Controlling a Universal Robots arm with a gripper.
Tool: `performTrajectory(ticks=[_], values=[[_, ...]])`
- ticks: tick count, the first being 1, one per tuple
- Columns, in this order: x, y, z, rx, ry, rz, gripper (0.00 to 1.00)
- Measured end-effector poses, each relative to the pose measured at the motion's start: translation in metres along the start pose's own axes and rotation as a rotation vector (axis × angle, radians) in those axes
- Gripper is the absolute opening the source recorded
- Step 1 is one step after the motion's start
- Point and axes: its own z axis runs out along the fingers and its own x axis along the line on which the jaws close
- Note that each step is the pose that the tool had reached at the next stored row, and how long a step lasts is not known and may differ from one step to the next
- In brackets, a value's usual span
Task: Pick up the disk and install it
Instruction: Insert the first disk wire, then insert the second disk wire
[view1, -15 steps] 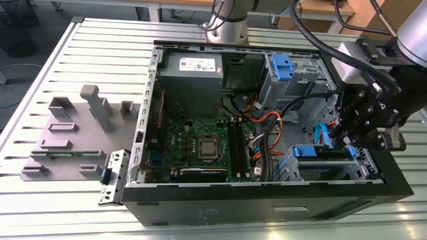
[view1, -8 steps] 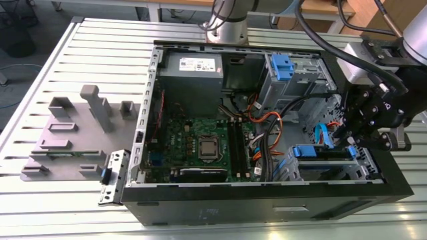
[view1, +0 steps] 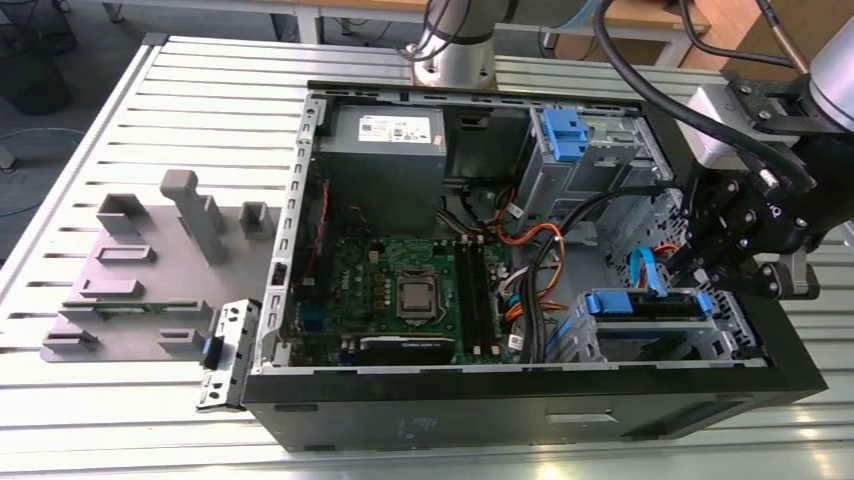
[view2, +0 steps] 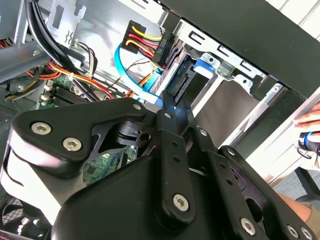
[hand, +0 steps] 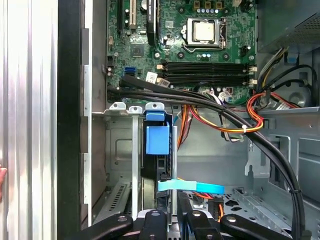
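Observation:
The disk (view1: 650, 306) lies in the lower bay of the open computer case (view1: 534, 400), at the exterior view's right, its blue end tab (view1: 617, 301) pointing towards the motherboard. In the first wrist view the disk (hand: 156, 160) shows edge-on between the bay's metal rails, under its blue tab (hand: 156, 138). My gripper (view1: 699, 283) hangs over the disk's other end. Its black fingers look shut, tips together (view2: 169, 105), just short of the disk's connector edge (view2: 181, 82). In the first wrist view my gripper (hand: 172, 212) is in line with the disk.
A blue flat cable (hand: 190, 187) crosses just ahead of the fingers, and black and orange cable bundles (hand: 225, 112) run beside the bay. A blue-tabbed drive cage (view1: 574, 140) and grey power supply (view1: 384, 135) sit at the back. A person's hand (view2: 310, 122) is outside the case.

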Motion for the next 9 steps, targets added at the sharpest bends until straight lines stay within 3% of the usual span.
performTrajectory(ticks=[7,9], values=[[0.0000,0.0000,0.0001,-0.0007,-0.0003,0.000,0.23],[0.0000,0.0000,0.0000,-0.0105,-0.0001,0.000,0.23]])
